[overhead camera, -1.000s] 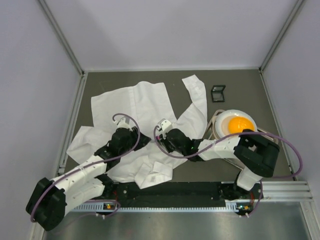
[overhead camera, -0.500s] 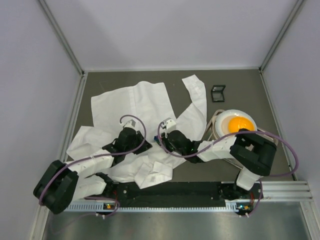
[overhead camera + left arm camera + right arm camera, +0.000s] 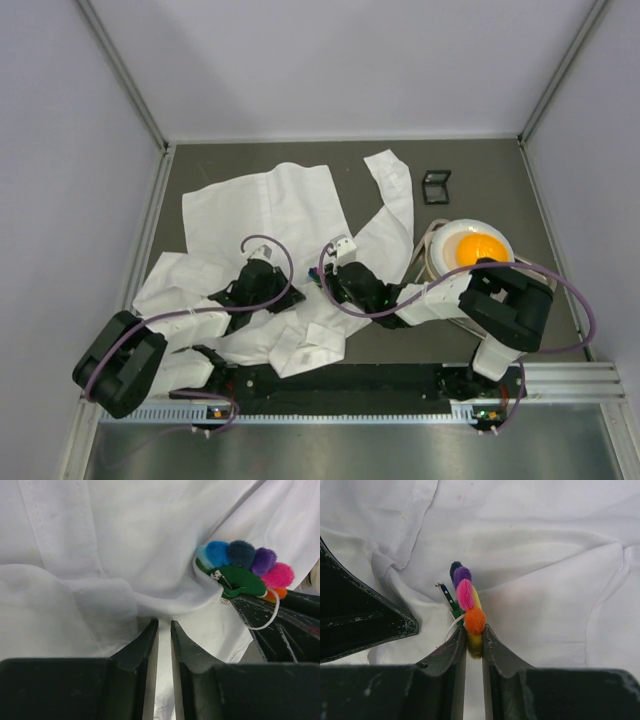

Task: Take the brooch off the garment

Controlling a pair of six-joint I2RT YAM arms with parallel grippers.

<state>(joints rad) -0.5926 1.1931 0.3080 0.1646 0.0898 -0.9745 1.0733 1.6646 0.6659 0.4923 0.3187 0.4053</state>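
White garment [image 3: 270, 205] on dark tabletop [image 3: 480, 165], brooch [image 3: 468, 611] at its front, pinched edge-on in right end effector [image 3: 474, 632].
At right, white bowl [image 3: 447, 232] with an orange-yellow item [image 3: 478, 247] inside; left end effector [image 3: 164, 625] narrowed to a slit since the earlier frame and drawn nearer the brooch, against a garment fold, hold unclear; pale walls [image 3: 330, 60] around.

On my dark surface [image 3: 480, 160] lies a big white shirt [image 3: 260, 200], all crumpled, with a little black square thing [image 3: 436, 186] further back and a white bowl [image 3: 470, 224] with something orange inside on my right.
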